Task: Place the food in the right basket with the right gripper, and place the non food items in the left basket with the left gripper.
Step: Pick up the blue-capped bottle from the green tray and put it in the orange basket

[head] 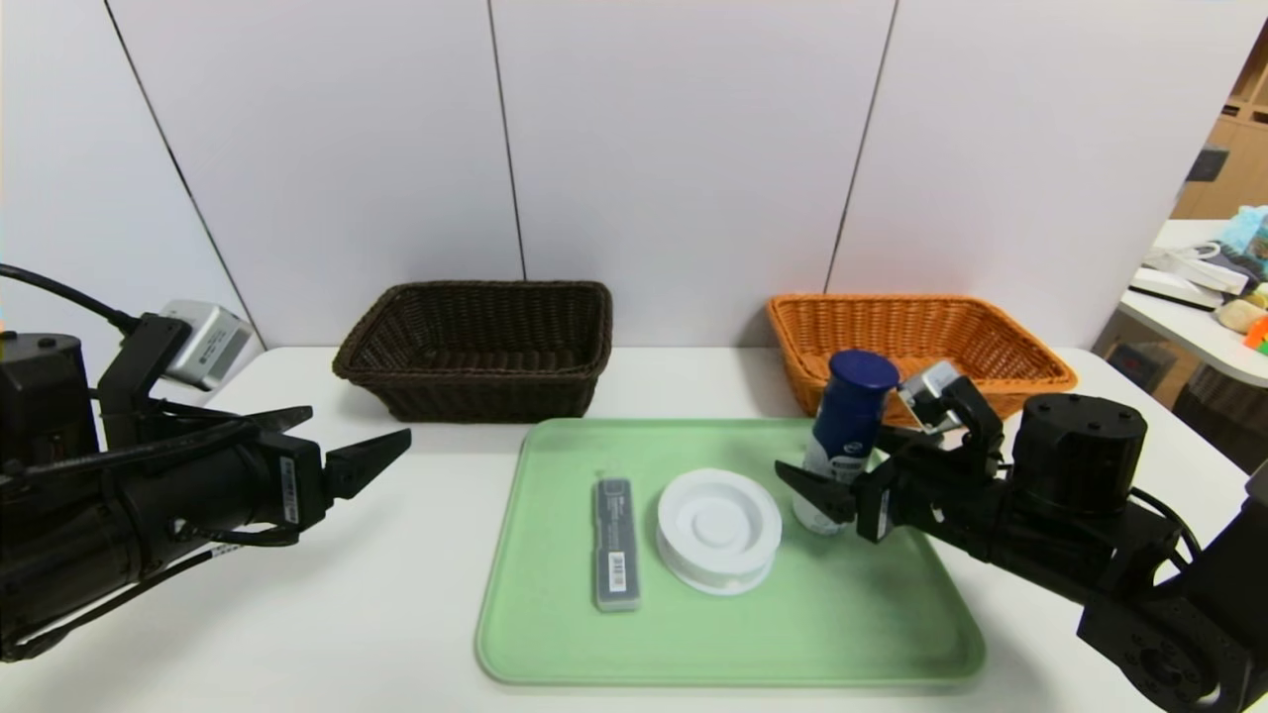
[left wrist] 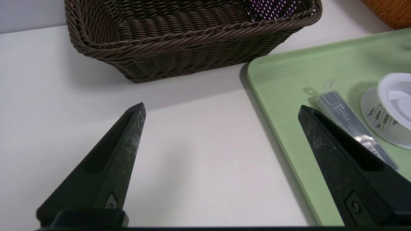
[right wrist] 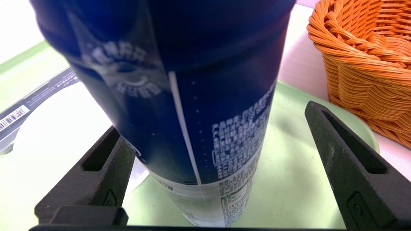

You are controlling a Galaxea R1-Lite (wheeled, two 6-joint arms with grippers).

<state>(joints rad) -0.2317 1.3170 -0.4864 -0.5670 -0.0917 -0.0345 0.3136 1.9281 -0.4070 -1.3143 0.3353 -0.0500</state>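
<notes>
Progress: nothing sorted, both baskets empty.
Right hand [head: 842, 475] open around bottle [head: 844, 436]; left hand [head: 342, 446] open, idle over tabletop [head: 297, 594].

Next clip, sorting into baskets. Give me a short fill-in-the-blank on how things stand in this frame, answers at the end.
1. The right gripper has its fingers open on either side of the ____.
2. The grey case and the white round container both lie on the green ____.
3. The left gripper hovers open over the table in front of the ____ basket.
4. The orange basket holds ____.

Answers: bottle; tray; dark brown; nothing
</notes>
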